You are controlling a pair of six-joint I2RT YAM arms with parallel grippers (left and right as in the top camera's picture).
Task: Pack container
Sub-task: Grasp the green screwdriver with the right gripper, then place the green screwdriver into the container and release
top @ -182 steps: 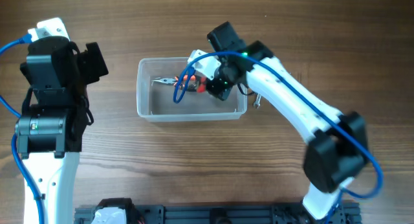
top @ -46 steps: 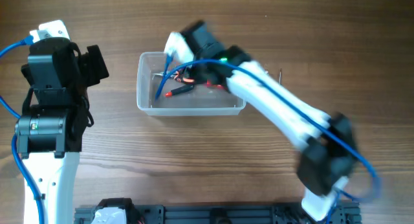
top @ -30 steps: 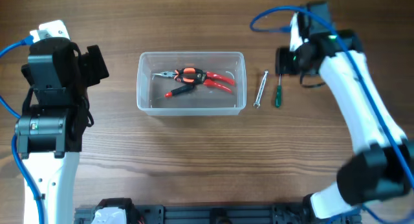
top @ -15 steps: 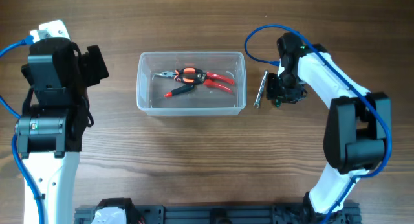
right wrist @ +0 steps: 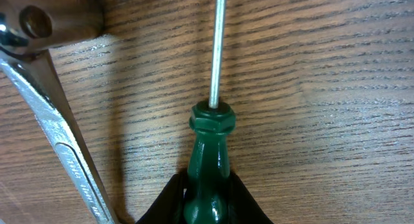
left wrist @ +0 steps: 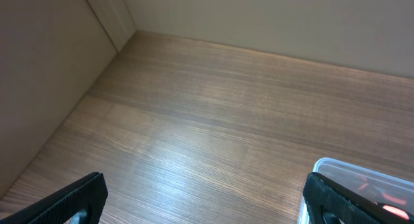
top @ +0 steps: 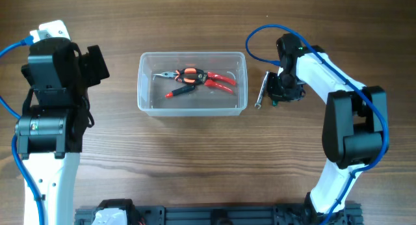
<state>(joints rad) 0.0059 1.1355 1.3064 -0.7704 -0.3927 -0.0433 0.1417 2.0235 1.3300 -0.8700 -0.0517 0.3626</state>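
Observation:
The clear plastic container (top: 144,100) sits mid-table and holds red-handled pliers (top: 195,77) and a small red-handled tool (top: 179,92). Its corner shows in the left wrist view (left wrist: 336,169). My right gripper (top: 278,95) is down on the table to the container's right, shut on the green handle of a screwdriver (right wrist: 208,164) that lies on the wood, shaft pointing away. A silver wrench (top: 262,90) lies beside it (right wrist: 58,146). My left gripper (left wrist: 204,201) is open and empty above bare table left of the container.
The left arm (top: 52,88) stands at the table's left side. A wall edge runs along the table's far left in the left wrist view (left wrist: 110,20). A blue cable (top: 257,36) loops over the right arm.
My right arm left the container, where the pliers stayed, swung right and came down on the green screwdriver. In the last half second it barely shifted. The left arm has not moved.

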